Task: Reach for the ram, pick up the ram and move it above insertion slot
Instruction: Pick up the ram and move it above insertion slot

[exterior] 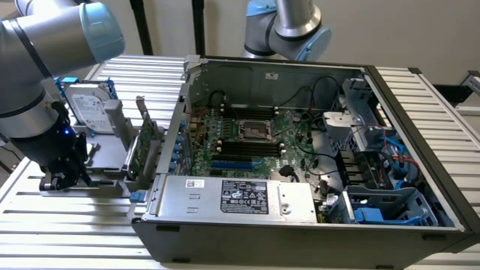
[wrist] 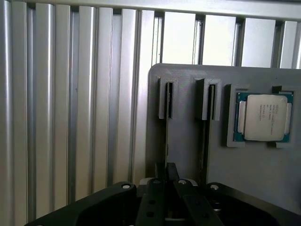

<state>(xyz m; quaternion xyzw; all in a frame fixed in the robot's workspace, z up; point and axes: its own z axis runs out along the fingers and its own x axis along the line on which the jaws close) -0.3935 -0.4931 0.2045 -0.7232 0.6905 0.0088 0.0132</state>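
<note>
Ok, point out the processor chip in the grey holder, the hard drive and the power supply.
processor chip (wrist: pixel 263 117), wrist view, middle of its metal lid.
hard drive (exterior: pixel 89 107), exterior view, its labelled face.
power supply (exterior: pixel 244 198), exterior view, its black label.

Arm (exterior: pixel 45 50): grey tube links with pale blue joint caps, entering from the exterior view's upper left.
Wrist (exterior: pixel 37 126): dark lower section, aimed downward, with a small blue light lit on it.
Pincer (exterior: pixel 62 179): low at the exterior view's left, pointing down.
Pincer housing (wrist: pixel 117 207): black, screw heads showing.
</note>
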